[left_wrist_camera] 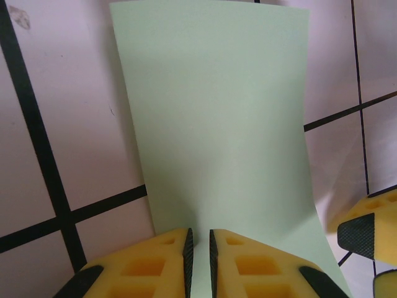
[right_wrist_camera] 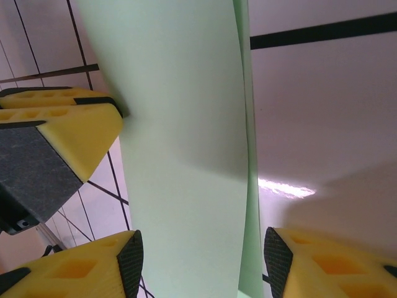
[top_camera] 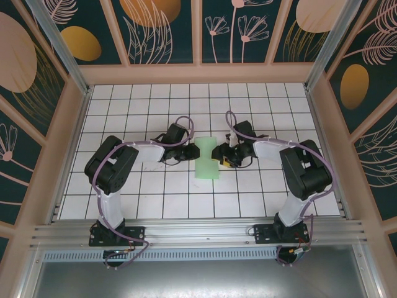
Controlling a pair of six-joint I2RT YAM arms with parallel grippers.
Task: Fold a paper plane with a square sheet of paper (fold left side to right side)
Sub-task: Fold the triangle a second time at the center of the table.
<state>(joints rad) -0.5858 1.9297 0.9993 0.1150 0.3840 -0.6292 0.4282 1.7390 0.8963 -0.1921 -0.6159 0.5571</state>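
The square sheet of paper [top_camera: 206, 165] sits in the middle of the white-tiled desk [top_camera: 124, 102], pale mint green and plain. From above it reads as a narrow strip running from 12 to 6 o'clock, drawn in at its waist and broader toward its 6 o'clock end. The two arms reach in from the 6 o'clock edge of the desk and meet at that waist. The left tool [top_camera: 186, 153] is at the sheet's 9 o'clock side and the right tool [top_camera: 218, 154] is at its 3 o'clock side, just beside each other with the paper between. In the left wrist view the sheet stretches away toward 12 o'clock, bowed rather than flat. Its near edge runs down into the thin slit between the yellow fingers [left_wrist_camera: 155, 257], whose black pads are pressed almost together, but the left tool is slightly open over the paper. One finger of the right tool shows at 4 o'clock in that view, close to the sheet's edge. In the right wrist view the pads [right_wrist_camera: 131, 257] stand spread, one at 7 o'clock and one at 5 o'clock, with the paper rising between them toward 12 o'clock. A second layer shows as a thin edge along its 3 o'clock side. I cannot tell whether either pad touches the paper. The left tool's yellow fingers appear at 9 o'clock against the sheet.
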